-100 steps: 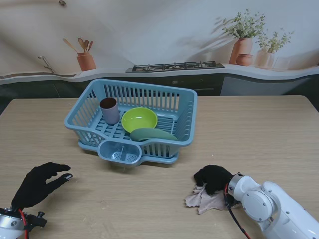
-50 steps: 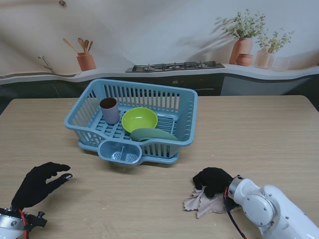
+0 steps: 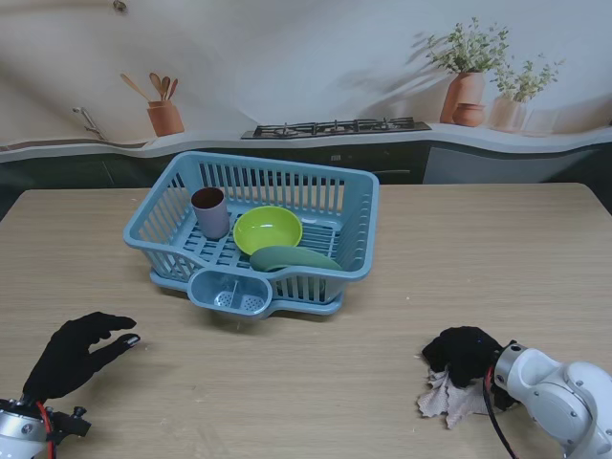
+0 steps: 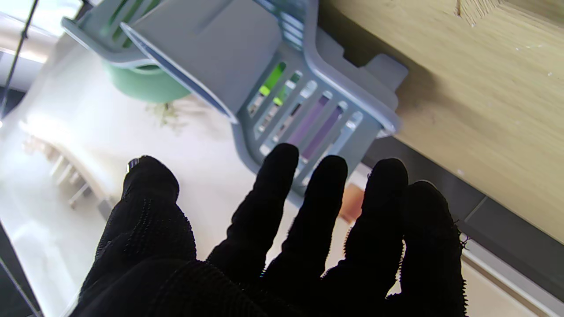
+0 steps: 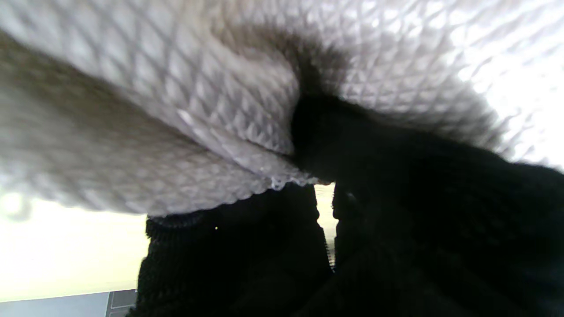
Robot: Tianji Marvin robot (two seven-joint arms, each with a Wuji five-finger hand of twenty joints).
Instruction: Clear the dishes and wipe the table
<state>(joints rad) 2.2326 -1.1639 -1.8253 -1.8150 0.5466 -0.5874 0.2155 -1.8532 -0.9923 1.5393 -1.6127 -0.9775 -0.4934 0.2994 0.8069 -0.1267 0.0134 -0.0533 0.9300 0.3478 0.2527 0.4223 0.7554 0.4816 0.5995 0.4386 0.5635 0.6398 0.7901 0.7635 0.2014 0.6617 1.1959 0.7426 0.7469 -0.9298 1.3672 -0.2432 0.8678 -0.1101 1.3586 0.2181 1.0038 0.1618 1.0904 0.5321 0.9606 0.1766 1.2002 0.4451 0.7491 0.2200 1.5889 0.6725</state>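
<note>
Beige, waffle-textured and crumpled, the cloth [image 3: 448, 397] lies on the wooden table [image 3: 316, 382] in front of our right side, bunched into an uneven heap that has no clear long axis; its ragged edges splay toward us and to the left from under our right hand [image 3: 464, 354]. That hand presses down on the cloth's far part with its black-gloved fingers curled into the fabric, gripping it (the right wrist view shows little but the diamond weave folded over dark fingers [image 5: 246, 259], close and blurred). Our left hand [image 3: 72, 356] hovers near the table's near left edge, holding nothing, fingers spread and pointing toward the dish rack [image 3: 258, 229]; the left wrist view shows four fingers and the thumb well separated. The light blue rack sits at the middle of the table, farther from us than both hands and well apart from the cloth, its long axis running left to right with a slight skew. Inside it a mauve cup [image 3: 209, 211] with a brown inside stands upright at the left, a lime-green bowl [image 3: 267, 229] sits mouth up just beside it, and a dull green dish [image 3: 292, 258] lies tilted against the rack's near wall. A small cutlery pocket [image 3: 232, 292] juts from the rack's near side.
</note>
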